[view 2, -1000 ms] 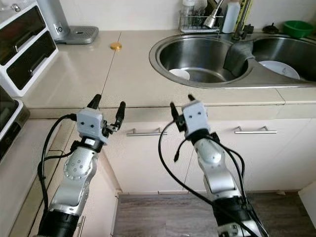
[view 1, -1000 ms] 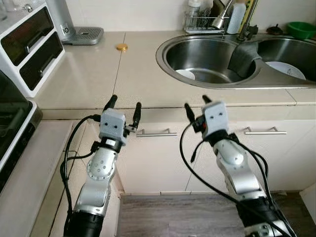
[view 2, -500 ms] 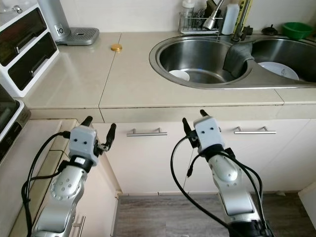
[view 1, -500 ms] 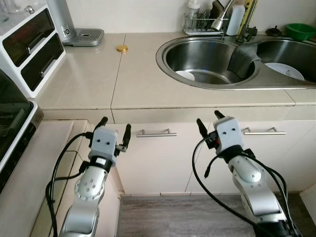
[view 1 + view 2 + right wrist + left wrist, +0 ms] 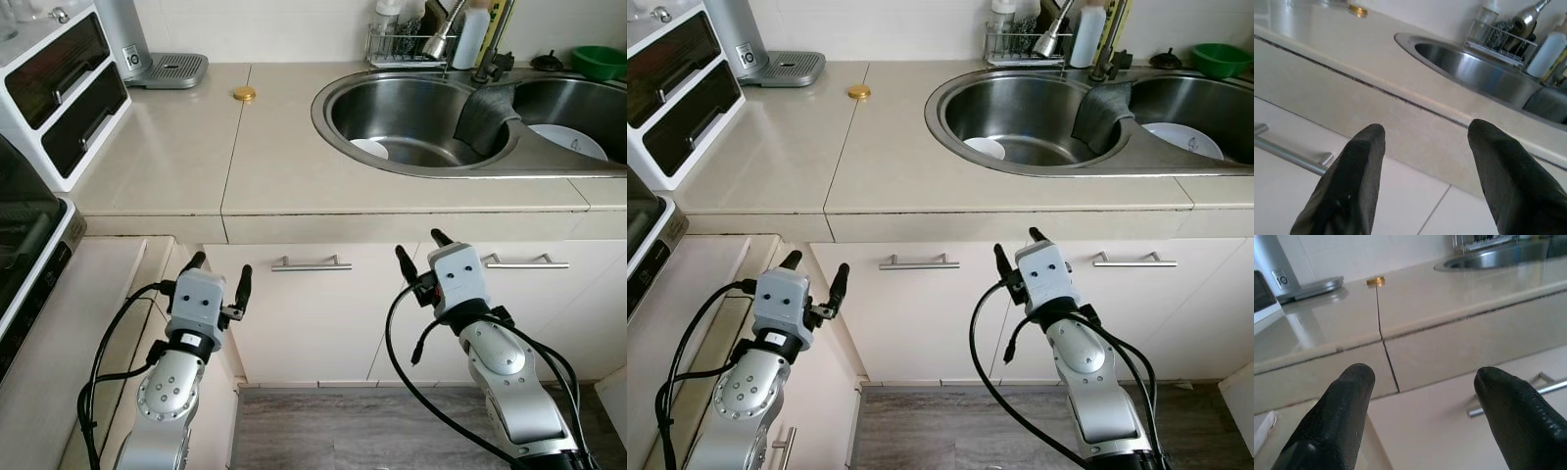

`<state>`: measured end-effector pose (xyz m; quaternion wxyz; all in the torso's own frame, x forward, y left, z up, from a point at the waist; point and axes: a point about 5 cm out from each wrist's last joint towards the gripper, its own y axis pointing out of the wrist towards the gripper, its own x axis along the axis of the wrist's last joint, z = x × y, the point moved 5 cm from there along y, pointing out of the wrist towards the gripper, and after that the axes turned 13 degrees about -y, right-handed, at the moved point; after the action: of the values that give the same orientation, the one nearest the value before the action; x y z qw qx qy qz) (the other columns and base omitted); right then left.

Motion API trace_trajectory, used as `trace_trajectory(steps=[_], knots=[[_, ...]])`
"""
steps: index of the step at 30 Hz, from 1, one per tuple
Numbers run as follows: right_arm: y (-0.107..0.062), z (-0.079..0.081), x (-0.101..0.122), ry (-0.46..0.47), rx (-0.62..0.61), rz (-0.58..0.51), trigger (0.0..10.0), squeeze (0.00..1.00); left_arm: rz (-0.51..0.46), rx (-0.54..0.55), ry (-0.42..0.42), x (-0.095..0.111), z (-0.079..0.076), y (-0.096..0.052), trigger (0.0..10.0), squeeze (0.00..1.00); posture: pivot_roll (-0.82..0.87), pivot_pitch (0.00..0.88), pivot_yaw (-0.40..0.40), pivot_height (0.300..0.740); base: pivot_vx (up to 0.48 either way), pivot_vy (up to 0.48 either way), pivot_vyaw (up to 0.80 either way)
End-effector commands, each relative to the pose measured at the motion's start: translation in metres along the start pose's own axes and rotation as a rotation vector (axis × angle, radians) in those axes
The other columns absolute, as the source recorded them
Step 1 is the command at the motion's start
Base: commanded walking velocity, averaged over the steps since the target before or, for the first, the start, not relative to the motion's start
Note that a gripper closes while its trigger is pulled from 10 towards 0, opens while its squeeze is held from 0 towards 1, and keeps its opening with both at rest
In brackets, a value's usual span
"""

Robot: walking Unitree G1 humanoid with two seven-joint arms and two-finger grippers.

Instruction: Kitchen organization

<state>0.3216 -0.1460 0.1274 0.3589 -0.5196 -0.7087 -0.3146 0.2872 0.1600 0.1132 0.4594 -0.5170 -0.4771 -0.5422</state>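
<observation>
My left gripper point(image 5: 217, 274) hangs open and empty in front of the cabinet fronts, below the counter edge point(image 5: 294, 227). Off to its right, my right gripper point(image 5: 419, 252) is open too, with nothing between its fingers, just under the counter edge beside a drawer handle point(image 5: 524, 262). A small gold lid point(image 5: 243, 94) lies far back on the beige counter. The double steel sink point(image 5: 421, 108) holds a white bowl point(image 5: 369, 148) in its left basin and a white plate point(image 5: 566, 139) in the right one. A grey cloth point(image 5: 484, 116) drapes over the divider.
A white drawer unit point(image 5: 59, 93) and a silver machine point(image 5: 162, 69) stand at the back left. A dish rack point(image 5: 411, 39) with bottles and a green bowl point(image 5: 598, 59) sit behind the sink. An open dark appliance point(image 5: 24, 245) is at far left. Wooden floor point(image 5: 343, 431) lies below.
Both arms have come down from counter-edge height to in front of the cabinet fronts. Both grippers stay open and empty.
</observation>
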Motion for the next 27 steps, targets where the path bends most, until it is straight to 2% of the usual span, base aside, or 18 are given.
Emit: trace_trajectory(steps=[1, 7, 18, 22, 27], knots=[[0.0023, -0.0005, 0.0044, -0.018, 0.005, -0.019, 10.0, 0.00, -0.015, 0.003, -0.001, 0.0055, 0.0006, 0.0015, 10.0, 0.00, -0.02, 0.010, -0.031, 0.740, 0.000, 0.000, 0.00], [0.0031, -0.0008, 0.0054, -0.016, 0.002, -0.020, 10.0, 0.00, -0.024, -0.028, 0.000, 0.0072, -0.0041, 0.0039, 10.0, 0.00, -0.02, 0.012, -0.029, 0.740, 0.000, -0.044, 0.00], [0.0037, -0.0012, 0.0056, -0.014, -0.007, -0.021, 10.0, 0.00, -0.029, -0.031, -0.008, 0.0073, -0.0042, 0.0051, 10.0, 0.00, -0.03, 0.011, -0.025, 0.740, 0.000, -0.468, 0.00], [0.0039, -0.0007, 0.0051, -0.010, -0.005, -0.021, 10.0, 0.00, -0.052, -0.029, -0.021, 0.0104, -0.0038, 0.0046, 10.0, 0.00, -0.02, 0.007, -0.025, 0.740, 0.000, 0.000, 0.00], [0.0034, 0.0002, 0.0041, -0.006, -0.004, -0.020, 10.0, 0.00, -0.038, -0.028, -0.021, 0.0073, -0.0035, 0.0044, 10.0, 0.00, -0.03, 0.000, -0.023, 0.740, 0.000, 0.000, 0.00]])
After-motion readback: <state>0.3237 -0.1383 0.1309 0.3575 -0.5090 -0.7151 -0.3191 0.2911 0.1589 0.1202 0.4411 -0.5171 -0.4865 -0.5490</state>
